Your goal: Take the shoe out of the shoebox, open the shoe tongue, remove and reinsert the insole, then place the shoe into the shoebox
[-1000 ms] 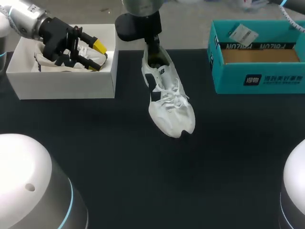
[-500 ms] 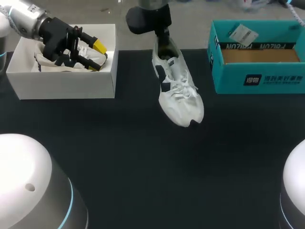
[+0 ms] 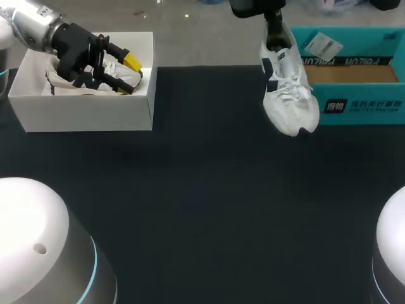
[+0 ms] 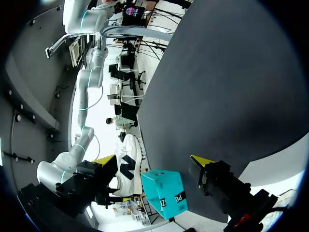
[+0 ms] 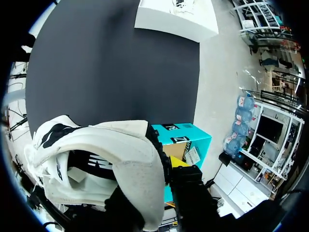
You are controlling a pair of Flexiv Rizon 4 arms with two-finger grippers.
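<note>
A white shoe point(image 3: 288, 92) with dark side marks hangs toe-down in the air, in front of the teal shoebox's point(image 3: 354, 76) left end. My right gripper point(image 3: 274, 26) is shut on its heel collar. In the right wrist view the heel of the shoe point(image 5: 96, 159) sits between that gripper's point(image 5: 154, 181) fingers, one inside the collar and one outside, with the teal shoebox point(image 5: 181, 140) just ahead. My left gripper point(image 3: 120, 73) stands open over the white box point(image 3: 82, 104) at the far left. Past the left gripper point(image 4: 152, 162), its wrist view takes in the shoe point(image 4: 128, 164) and the teal shoebox point(image 4: 164, 193).
The white box holds another white shoe under my left gripper. A white tag point(image 3: 321, 44) is on the teal shoebox's far inner wall, above its brown floor. The black table top point(image 3: 209, 190) stretches between the two boxes.
My right arm has carried the shoe to the right and farther back, from the table's middle to the teal shoebox's left end. The left arm has not moved.
</note>
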